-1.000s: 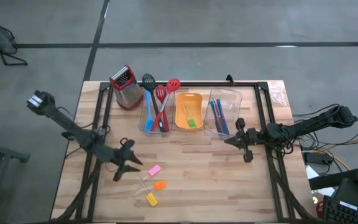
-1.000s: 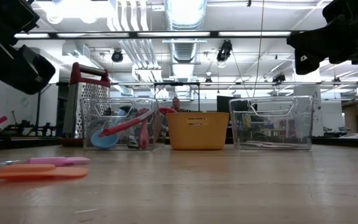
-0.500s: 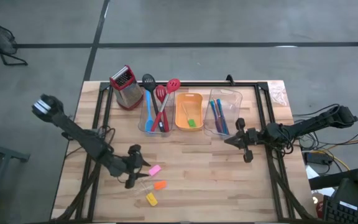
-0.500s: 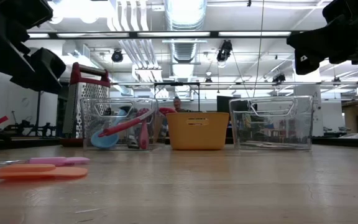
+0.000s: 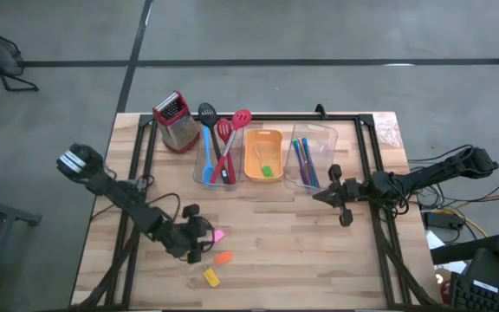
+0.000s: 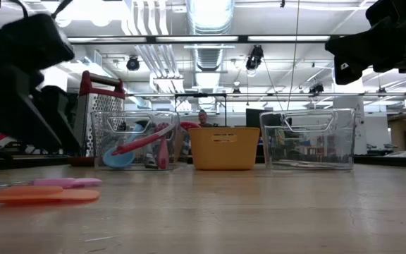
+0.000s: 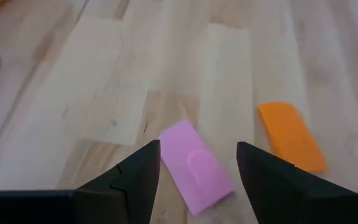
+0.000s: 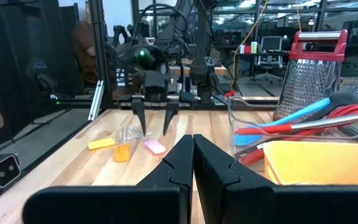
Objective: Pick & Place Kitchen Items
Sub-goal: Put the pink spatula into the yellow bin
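Three small flat pieces lie on the wood near the table's near-left: pink (image 5: 218,235), orange (image 5: 223,257) and yellow (image 5: 210,277). My left gripper (image 5: 203,240) is open and low over the pink piece (image 7: 196,168), one finger on each side of it, touching nothing; the orange piece (image 7: 291,137) lies just beside it. The right wrist view shows that gripper (image 8: 154,127) pointing down just above the pink piece (image 8: 154,147). My right gripper (image 5: 326,196) is shut and waits in the air in front of the right clear bin (image 5: 313,156).
Along the far side stand a metal grater (image 5: 176,123), a clear bin with long red, blue and black spoons (image 5: 217,154), an orange tray (image 5: 263,156) and the clear bin holding blue-handled cutlery. Bare wood lies between the two grippers.
My left gripper has moved toward the table's right and near edge and come down over the pink piece, staying open. The pieces and my right arm have kept still.
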You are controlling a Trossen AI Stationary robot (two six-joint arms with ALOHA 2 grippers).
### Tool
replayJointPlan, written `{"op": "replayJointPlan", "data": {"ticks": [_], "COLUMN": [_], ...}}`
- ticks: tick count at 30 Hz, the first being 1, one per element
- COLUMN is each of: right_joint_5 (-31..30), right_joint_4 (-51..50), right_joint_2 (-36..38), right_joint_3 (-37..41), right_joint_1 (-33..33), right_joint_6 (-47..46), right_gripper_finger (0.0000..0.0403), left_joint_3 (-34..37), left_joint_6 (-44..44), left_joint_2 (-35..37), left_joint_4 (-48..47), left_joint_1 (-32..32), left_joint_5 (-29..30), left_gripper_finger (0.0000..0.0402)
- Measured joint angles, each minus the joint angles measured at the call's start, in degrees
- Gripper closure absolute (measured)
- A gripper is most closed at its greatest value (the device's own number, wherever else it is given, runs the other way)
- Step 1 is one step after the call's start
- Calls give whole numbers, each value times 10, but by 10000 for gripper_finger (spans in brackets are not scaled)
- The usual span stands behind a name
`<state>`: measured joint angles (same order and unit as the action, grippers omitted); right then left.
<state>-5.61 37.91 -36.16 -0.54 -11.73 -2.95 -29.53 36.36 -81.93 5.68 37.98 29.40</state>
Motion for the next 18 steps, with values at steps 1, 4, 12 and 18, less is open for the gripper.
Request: {"op": "replayJointPlan", "data": {"ticks": [1, 4, 12, 18], "right_joint_5": [0, 0, 0, 0], "right_joint_4": [0, 0, 0, 0], "right_joint_2": [0, 0, 0, 0], "right_joint_3": [0, 0, 0, 0], "right_joint_1": [0, 0, 0, 0], "right_joint_6": [0, 0, 0, 0], "right_gripper_finger": [394, 394, 394, 394], "left_joint_3": [-2, -9, -45, -75], "left_joint_6": [6, 19, 32, 29], "left_joint_2": [-9, -31, -101, -140], "left_joint_4": [-2, -2, -2, -28], "left_joint_1": [0, 0, 0, 0], "left_joint_5": [0, 1, -16, -2], "left_gripper_finger": [184, 184, 184, 185]}}
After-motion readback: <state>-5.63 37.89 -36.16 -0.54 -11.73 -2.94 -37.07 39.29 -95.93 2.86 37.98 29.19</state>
